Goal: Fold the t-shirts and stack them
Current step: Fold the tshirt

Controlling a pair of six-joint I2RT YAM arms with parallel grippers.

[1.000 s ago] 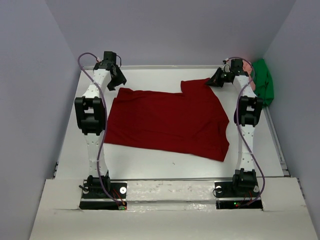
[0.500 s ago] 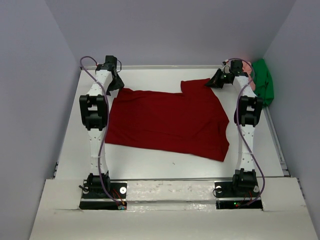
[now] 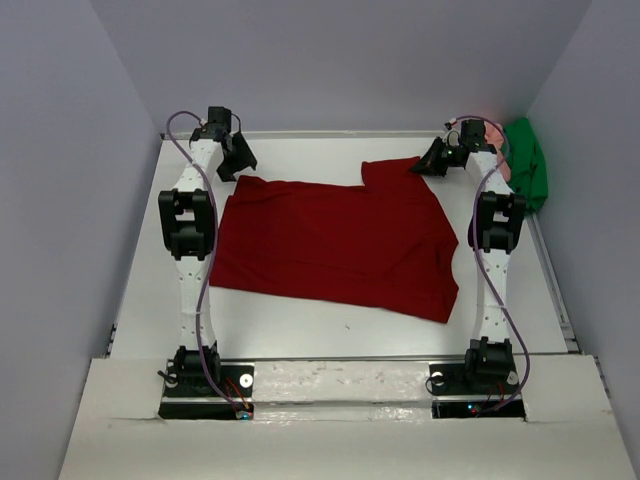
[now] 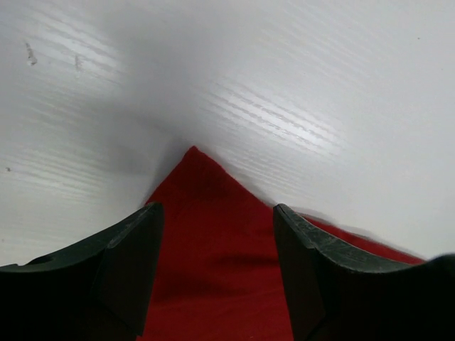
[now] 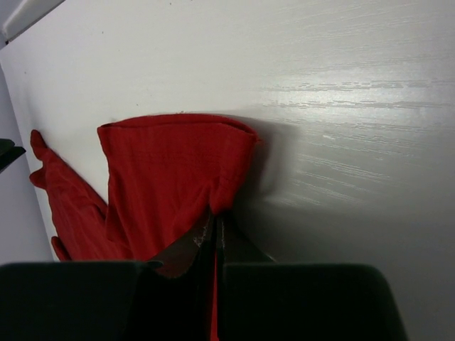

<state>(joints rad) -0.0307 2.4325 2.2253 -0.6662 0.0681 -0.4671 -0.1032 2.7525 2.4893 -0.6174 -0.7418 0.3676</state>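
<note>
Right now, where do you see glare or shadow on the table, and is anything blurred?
Left wrist view: streaky glare on the table, a shadow beside the dark red t-shirt corner, its right edge blurred. Right wrist view: bright glare bands, a shadow beside the sleeve. Top external view: even light, no glare.

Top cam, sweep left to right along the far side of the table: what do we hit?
left gripper → dark red t-shirt → right gripper → green t-shirt
</note>
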